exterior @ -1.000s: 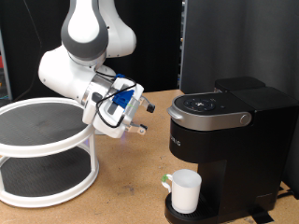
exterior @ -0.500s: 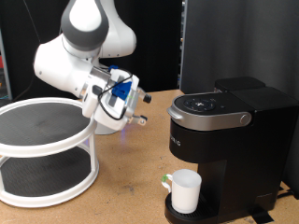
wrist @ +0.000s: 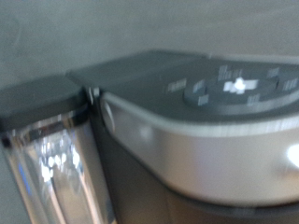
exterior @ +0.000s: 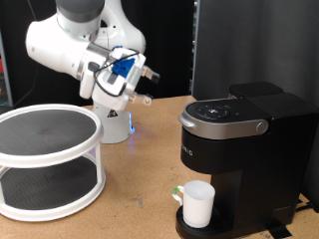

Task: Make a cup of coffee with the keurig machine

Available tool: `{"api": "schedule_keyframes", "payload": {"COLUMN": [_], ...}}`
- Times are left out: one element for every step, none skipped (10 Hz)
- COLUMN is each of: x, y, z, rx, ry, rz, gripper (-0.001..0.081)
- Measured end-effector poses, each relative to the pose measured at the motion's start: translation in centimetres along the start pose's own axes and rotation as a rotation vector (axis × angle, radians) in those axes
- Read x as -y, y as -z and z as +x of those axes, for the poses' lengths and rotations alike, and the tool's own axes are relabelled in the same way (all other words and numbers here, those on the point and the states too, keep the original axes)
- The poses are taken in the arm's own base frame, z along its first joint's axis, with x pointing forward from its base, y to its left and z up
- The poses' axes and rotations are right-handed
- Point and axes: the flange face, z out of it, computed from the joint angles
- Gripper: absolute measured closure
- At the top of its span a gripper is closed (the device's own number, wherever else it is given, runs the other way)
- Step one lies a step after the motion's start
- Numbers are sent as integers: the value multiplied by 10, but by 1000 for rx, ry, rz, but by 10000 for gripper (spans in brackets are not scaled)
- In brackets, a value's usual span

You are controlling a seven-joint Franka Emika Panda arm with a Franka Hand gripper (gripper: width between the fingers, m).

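Note:
The keurig machine [exterior: 239, 139] stands at the exterior view's right, black, with its grey lid handle [exterior: 227, 119] down. The cup [exterior: 197, 202], a white mug, sits on the drip tray under the spout. My gripper [exterior: 149, 86] hangs in the air to the left of the machine and above its lid level, well apart from it. Its fingers point towards the machine, spread, with nothing between them. The wrist view is blurred and shows the machine's lid with buttons [wrist: 234, 89] and the clear water tank [wrist: 51, 163]. The gripper's fingers do not show there.
A white two-tier round shelf [exterior: 45, 149] stands at the exterior view's left on the wooden table [exterior: 145, 194]. The arm's white base [exterior: 115, 124] stands behind it. A dark grey panel [exterior: 249, 45] rises behind the machine.
My gripper has risen and pulled back to the left, away from the machine. The cup and the machine have not moved.

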Motion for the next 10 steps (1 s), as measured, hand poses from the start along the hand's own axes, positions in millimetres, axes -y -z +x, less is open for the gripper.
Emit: {"api": "schedule_keyframes", "payload": {"x": [9, 16, 22, 27, 30, 32, 31, 32, 36, 46], "y": [6, 10, 14, 17, 20, 23, 22, 21, 16, 9], "z": [6, 11, 15, 18, 19, 20, 19, 20, 23, 29], "rx": [-15, -25, -35, -45, -53, -59, -58, -54, -12, 79], "ry": [-1, -1, 2, 6, -3, -13, -14, -11, 6, 34], "rz": [6, 14, 17, 17, 21, 25, 25, 25, 9, -32], "gripper": [5, 5, 5, 5, 5, 5, 5, 5, 5, 5]}}
